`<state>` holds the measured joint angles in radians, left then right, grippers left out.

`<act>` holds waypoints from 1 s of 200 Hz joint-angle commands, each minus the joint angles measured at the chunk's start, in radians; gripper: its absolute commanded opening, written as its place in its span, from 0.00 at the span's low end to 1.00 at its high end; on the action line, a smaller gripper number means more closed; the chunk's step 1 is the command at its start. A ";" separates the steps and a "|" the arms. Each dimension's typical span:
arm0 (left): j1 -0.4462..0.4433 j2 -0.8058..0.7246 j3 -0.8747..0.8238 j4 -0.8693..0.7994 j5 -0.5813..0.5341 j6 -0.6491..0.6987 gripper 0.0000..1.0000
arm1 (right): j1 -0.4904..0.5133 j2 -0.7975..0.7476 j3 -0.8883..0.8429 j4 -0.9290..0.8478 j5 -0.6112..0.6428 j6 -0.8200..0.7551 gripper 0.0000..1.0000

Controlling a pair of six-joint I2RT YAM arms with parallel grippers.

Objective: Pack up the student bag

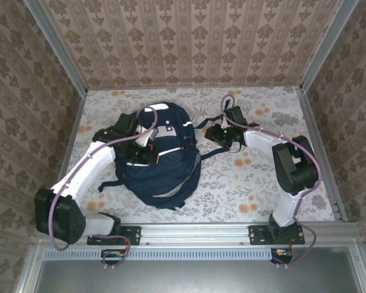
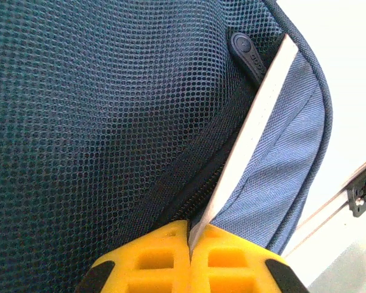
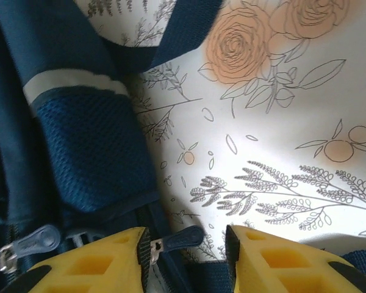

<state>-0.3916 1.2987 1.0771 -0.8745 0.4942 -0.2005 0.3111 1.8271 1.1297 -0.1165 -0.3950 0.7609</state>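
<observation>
student bag (image 2: 110, 122), pinched between left fingers (image 2: 149, 259)

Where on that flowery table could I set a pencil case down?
Bare floral cloth lies between the student bag and the right arm, and in the far right corner. It is crowded around the right end effector by the bag's zippers.

The left arm (image 1: 88, 168) and right arm (image 1: 260, 138) wear white shells between chunky black joints. Lilac cables (image 1: 51, 213) loop along them. Black base plates (image 1: 119, 234) are bolted to a silver rail (image 1: 195, 232). The fingers (image 3: 100, 262) are yellow, moulded with rectangular pockets.
</observation>
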 commanded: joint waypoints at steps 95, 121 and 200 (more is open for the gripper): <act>0.016 0.004 -0.077 0.018 0.078 -0.030 0.00 | -0.012 0.141 0.159 -0.107 -0.041 -0.129 0.51; 0.020 -0.001 -0.094 0.028 0.062 -0.037 0.00 | 0.002 0.088 0.053 0.023 0.050 -0.275 0.51; 0.031 0.004 -0.157 0.044 0.057 -0.051 0.00 | -0.041 0.199 -0.003 0.205 -0.242 0.516 0.50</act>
<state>-0.3721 1.3045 0.9417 -0.7906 0.5545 -0.2253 0.2626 2.0190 1.1938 -0.0441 -0.5297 0.9688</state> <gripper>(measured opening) 0.045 0.478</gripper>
